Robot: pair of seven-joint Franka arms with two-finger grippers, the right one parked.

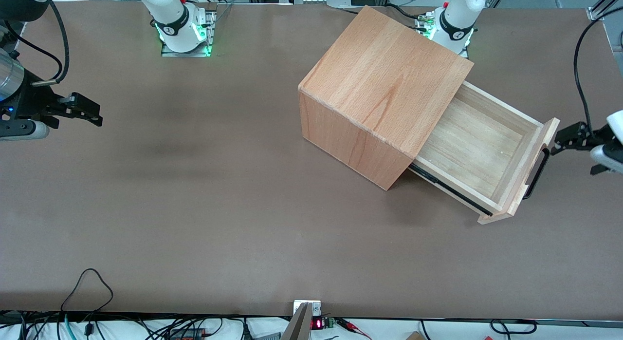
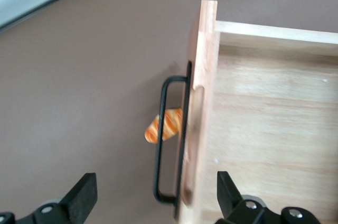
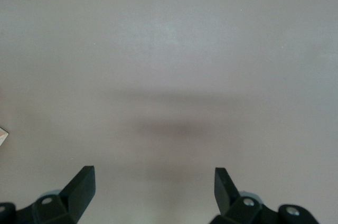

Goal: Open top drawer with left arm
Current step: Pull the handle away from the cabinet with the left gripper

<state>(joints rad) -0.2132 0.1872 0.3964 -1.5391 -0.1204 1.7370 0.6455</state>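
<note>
The hand (image 2: 153, 197) is spread wide, holding nothing, just beside the handle (image 2: 169, 139) of the one drawer (image 1: 479, 150), which stands pulled out of the cabinet (image 1: 379, 91) (one bread roll (image 2: 163, 125) lies under the handle).

Top drawer (image 1: 479, 147) – pale matt wood (visible grain), black metal handle (image 2: 168, 139); matt brown table (image 1: 194, 208).

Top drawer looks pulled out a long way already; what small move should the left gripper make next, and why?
Probably back the gripper straight away from the handle and stop. The top drawer already stands well out of the cabinet, its tray bare, and the fingers are spread apart, holding nothing, so more pulling seems unneeded.
</note>
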